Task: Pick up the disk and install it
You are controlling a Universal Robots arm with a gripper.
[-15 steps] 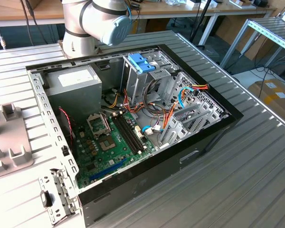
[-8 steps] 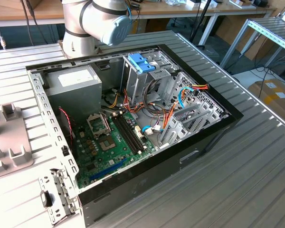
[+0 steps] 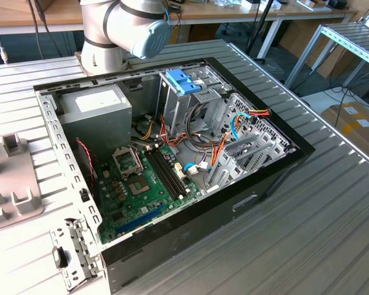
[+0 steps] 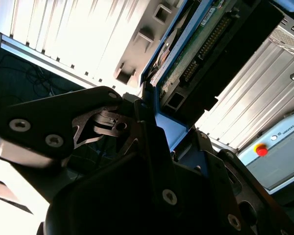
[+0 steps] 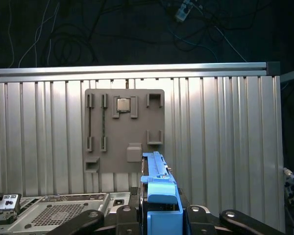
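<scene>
The disk (image 5: 159, 193) stands edge-on in the first wrist view, its bright blue carrier and tab clamped between the black fingers of my gripper (image 5: 159, 218). In the second wrist view the disk (image 4: 196, 58) shows its green circuit board and blue frame, with my gripper (image 4: 154, 120) shut on the blue end. I hold it in the air above the ribbed metal table (image 5: 225, 147), over a grey fixture plate (image 5: 123, 129). The open computer case (image 3: 172, 153) lies on the table in the exterior view, with its drive cage (image 3: 197, 98) at the back.
Inside the case are a grey power supply (image 3: 95, 104), a green motherboard (image 3: 144, 184), orange and blue cables (image 3: 234, 123) and a pale blue latch (image 3: 183, 80). The arm's base (image 3: 120, 31) stands behind the case. A corner of the case (image 5: 49, 210) sits to one side of the gripper.
</scene>
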